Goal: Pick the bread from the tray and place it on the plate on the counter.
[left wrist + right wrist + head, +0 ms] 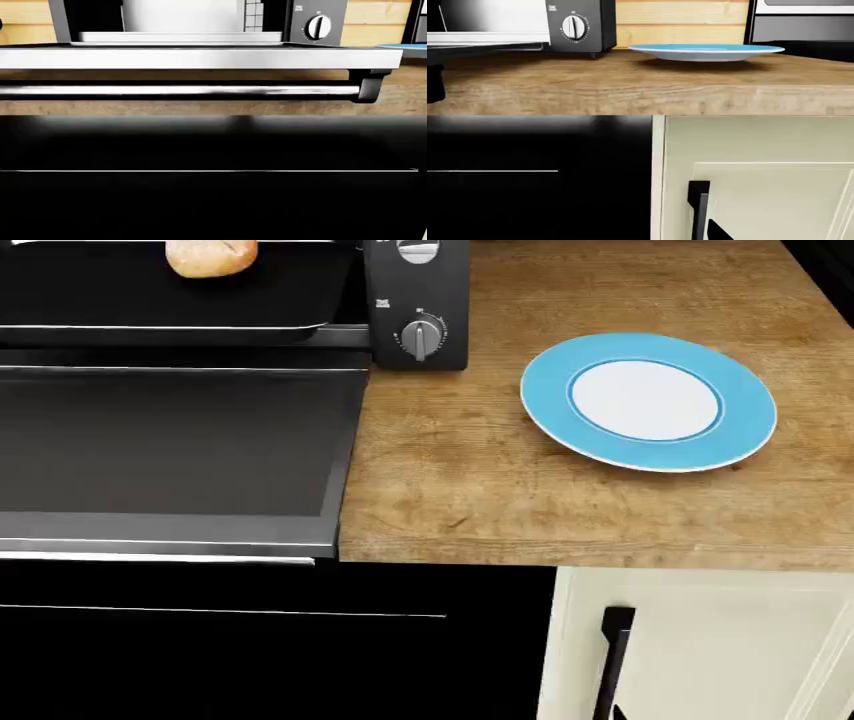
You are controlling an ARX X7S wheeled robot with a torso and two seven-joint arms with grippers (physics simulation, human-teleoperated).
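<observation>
The bread [211,257], a golden-brown roll, lies on the black tray [160,328] with a silver rim, inside the open toaster oven at the head view's top left. The tray's front rim also shows in the left wrist view [180,37]. The plate [647,400], sky-blue rim and white centre, sits bare on the wood-grain counter [454,490] to the right of the oven. The plate shows edge-on in the right wrist view [707,50] and as a sliver in the left wrist view [403,46]. The right gripper's black tip shows at the bottom edge of the right wrist view.
The oven's dark glass door [174,440] lies open flat in front of the tray, its handle bar [180,90] at the counter's front edge. The oven's knob panel [422,337] stands between tray and plate. A cream cabinet front [707,640] with a black handle [614,650] is below.
</observation>
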